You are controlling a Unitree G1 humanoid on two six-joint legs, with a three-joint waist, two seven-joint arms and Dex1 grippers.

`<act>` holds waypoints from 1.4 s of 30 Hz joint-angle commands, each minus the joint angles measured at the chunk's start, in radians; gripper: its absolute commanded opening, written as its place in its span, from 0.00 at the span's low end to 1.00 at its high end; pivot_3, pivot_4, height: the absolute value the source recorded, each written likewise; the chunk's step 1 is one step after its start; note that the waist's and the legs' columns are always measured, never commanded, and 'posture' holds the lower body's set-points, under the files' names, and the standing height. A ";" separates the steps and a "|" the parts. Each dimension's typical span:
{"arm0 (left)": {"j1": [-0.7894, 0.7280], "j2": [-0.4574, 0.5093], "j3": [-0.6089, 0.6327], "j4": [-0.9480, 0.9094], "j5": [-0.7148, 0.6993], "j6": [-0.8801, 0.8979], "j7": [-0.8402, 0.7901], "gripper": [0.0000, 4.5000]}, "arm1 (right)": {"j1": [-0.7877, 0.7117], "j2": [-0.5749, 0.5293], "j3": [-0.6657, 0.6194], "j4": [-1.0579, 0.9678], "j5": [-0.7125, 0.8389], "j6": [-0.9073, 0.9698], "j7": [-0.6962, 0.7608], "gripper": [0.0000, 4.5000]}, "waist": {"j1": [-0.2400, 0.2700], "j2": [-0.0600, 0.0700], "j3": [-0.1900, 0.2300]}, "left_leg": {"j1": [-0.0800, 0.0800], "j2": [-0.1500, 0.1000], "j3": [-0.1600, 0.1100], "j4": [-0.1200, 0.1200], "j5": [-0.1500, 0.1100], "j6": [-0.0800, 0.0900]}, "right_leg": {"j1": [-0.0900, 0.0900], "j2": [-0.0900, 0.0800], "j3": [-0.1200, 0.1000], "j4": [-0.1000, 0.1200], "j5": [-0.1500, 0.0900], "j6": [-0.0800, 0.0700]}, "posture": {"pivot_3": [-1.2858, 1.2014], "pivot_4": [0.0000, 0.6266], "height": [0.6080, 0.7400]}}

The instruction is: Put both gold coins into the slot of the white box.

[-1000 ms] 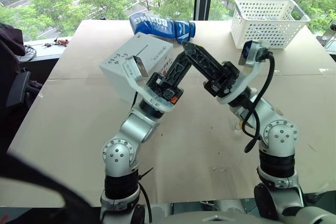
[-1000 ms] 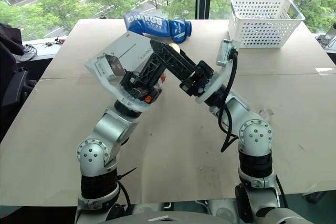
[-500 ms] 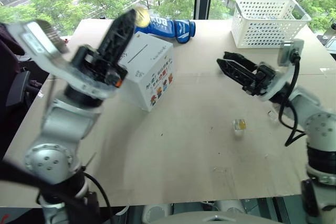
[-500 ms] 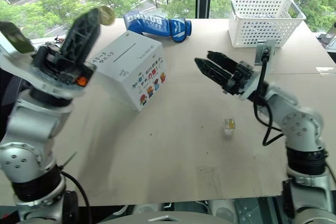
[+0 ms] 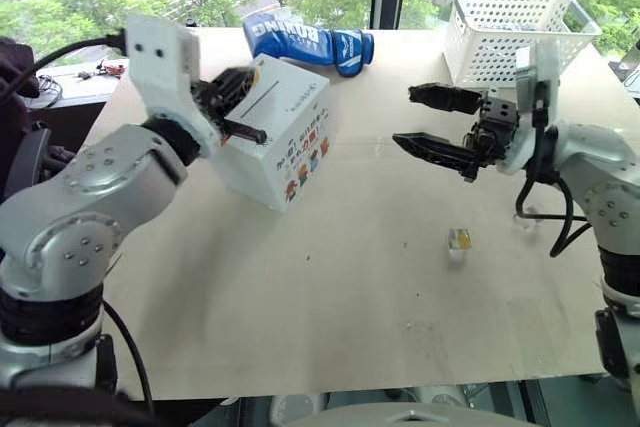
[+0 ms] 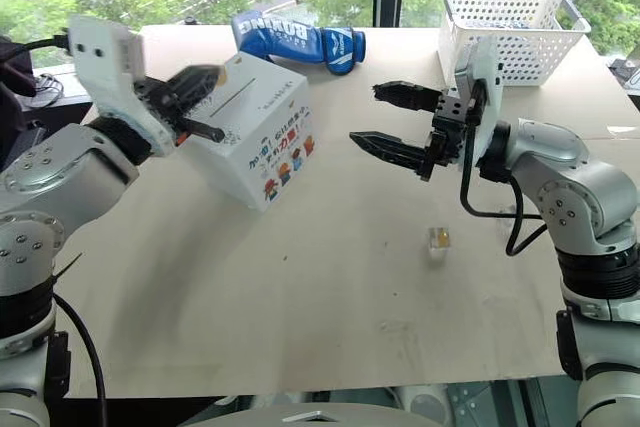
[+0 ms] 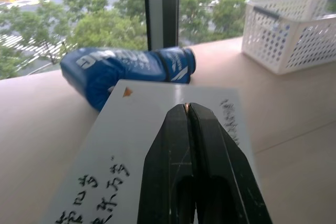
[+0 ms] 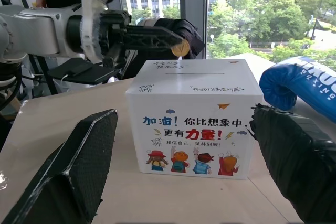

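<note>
Left end effector clamps coin over box; next: line up w/ slot. Right end effector released.

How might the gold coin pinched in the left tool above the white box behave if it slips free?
The coin is a thin, shiny disc, so it probably slips easily. Landing on the box top's flat surface, it could roll or bounce off. Only its edge is pinched by the left tool, so the hold looks delicate.
</note>
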 commanded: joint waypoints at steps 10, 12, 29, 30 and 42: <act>-0.079 0.000 -0.030 0.019 0.206 0.136 -0.123 0.00 | -0.004 0.040 -0.033 -0.067 -0.012 0.003 -0.018 0.98 | -0.003 0.000 0.001 | 0.000 -0.001 0.000 0.000 0.000 0.000 | 0.000 -0.002 -0.002 0.000 0.000 0.000 | 0.52 0.24 0.73; -0.075 -0.008 -0.031 0.020 0.224 0.149 -0.142 0.00 | -0.005 0.046 -0.034 -0.068 -0.015 0.002 -0.022 0.98 | -0.002 0.000 0.001 | 0.000 -0.001 0.000 0.000 0.000 0.000 | 0.000 -0.002 -0.001 0.001 0.000 0.000 | 0.52 0.24 0.73; -0.106 -0.103 -0.062 0.029 0.369 0.228 -0.280 0.00 | 0.009 0.076 -0.046 -0.093 -0.014 0.002 -0.057 0.98 | -0.002 0.000 0.001 | 0.001 -0.002 0.000 0.004 0.000 0.000 | 0.001 -0.003 -0.001 0.007 0.000 0.000 | 0.52 0.24 0.73; -0.108 -0.108 -0.062 0.028 0.374 0.234 -0.285 0.00 | 0.010 0.078 -0.047 -0.094 -0.014 0.001 -0.058 0.98 | -0.002 0.000 0.001 | 0.001 -0.002 0.000 0.004 0.000 0.000 | 0.001 -0.003 -0.001 0.008 0.000 0.000 | 0.52 0.24 0.73; -0.113 -0.173 -0.020 0.040 0.414 0.243 -0.347 0.12 | 0.018 0.086 -0.051 -0.097 -0.014 -0.005 -0.063 1.00 | -0.001 0.000 0.000 | 0.001 -0.002 0.000 0.005 0.000 0.000 | 0.001 -0.003 -0.001 0.008 0.000 0.000 | 0.52 0.24 0.73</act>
